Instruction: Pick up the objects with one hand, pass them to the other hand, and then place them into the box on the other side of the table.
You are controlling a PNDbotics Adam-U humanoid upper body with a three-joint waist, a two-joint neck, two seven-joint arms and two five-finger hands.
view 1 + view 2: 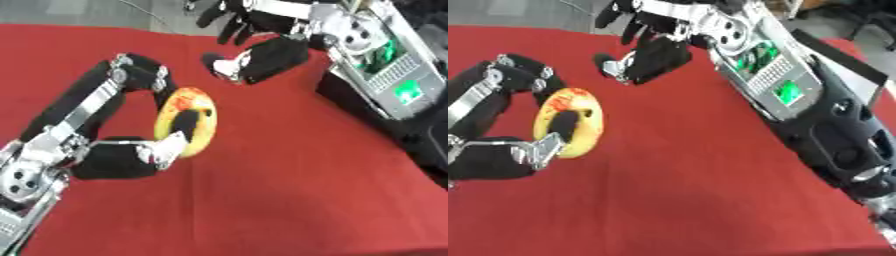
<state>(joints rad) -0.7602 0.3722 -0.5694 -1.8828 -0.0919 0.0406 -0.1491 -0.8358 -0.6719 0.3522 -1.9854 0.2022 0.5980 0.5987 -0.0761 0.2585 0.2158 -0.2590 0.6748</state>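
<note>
Left eye view: left hand [157, 150] in from the lower left, fingers and thumb curled round a rounded yellow fruit with a red-orange patch at its upper side. Fruit held well above the red surface [289, 190], left of centre; the dark thumb tip pressed on its front. Right hand [262, 59] in from the upper right, near the surface's far edge, well apart from the fruit; thumb with a pale pad pointing left, other fingers loosely bent and hanging above, nothing in the grasp. Hard to judge whether relaxed or curled.

Right eye view: same fruit [569, 122] at the left, clamped by the left hand [531, 150], a silver finger segment against its lower side. Right hand [645, 55] at the top centre, over the far part of the surface [710, 190], holding nothing, dark fingers spread and drooping behind it. Forearm with green-lit panels running down the right side.
</note>
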